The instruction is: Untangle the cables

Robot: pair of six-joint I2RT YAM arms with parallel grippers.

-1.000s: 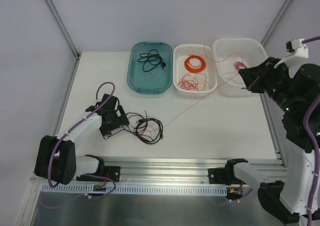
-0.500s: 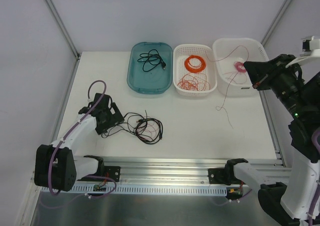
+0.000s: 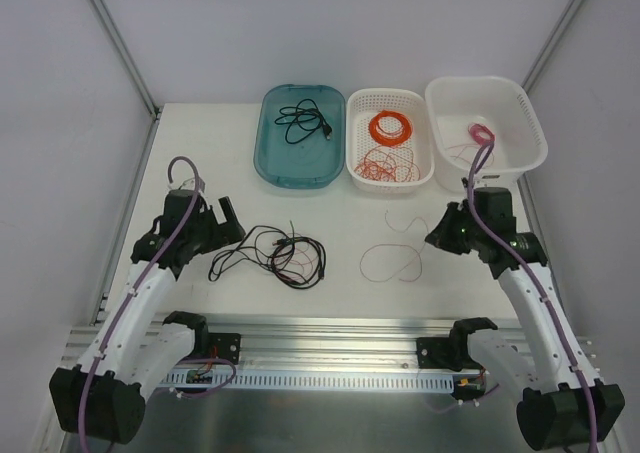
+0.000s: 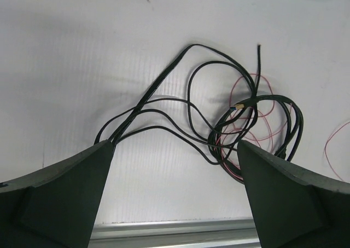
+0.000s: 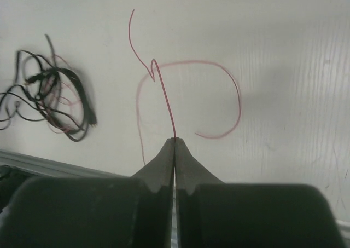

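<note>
The cables (image 3: 288, 256) lie as a loose clump of black cord and thin pinkish-red strands left of the table's centre. They also show in the left wrist view (image 4: 246, 116) and the right wrist view (image 5: 54, 97). My left gripper (image 3: 228, 216) is open and empty, just left of the clump, and its jaws (image 4: 175, 145) frame the black strands. My right gripper (image 3: 438, 237) hangs low over the table, shut (image 5: 175, 140) on a separate thin pinkish-red wire (image 5: 167, 97). That wire lies in a loose loop (image 3: 364, 261) on the table.
A teal tray (image 3: 262, 158) at the back holds a black cable. A white basket (image 3: 352, 143) holds an orange ring coil and loose orange wire. A white tub (image 3: 530, 123) holds a small pink coil. An aluminium rail (image 3: 330, 328) runs along the front edge.
My right arm has come down from the tub to the table, and the pinkish-red wire now lies slack in a loop. My left gripper has risen beside the clump.
</note>
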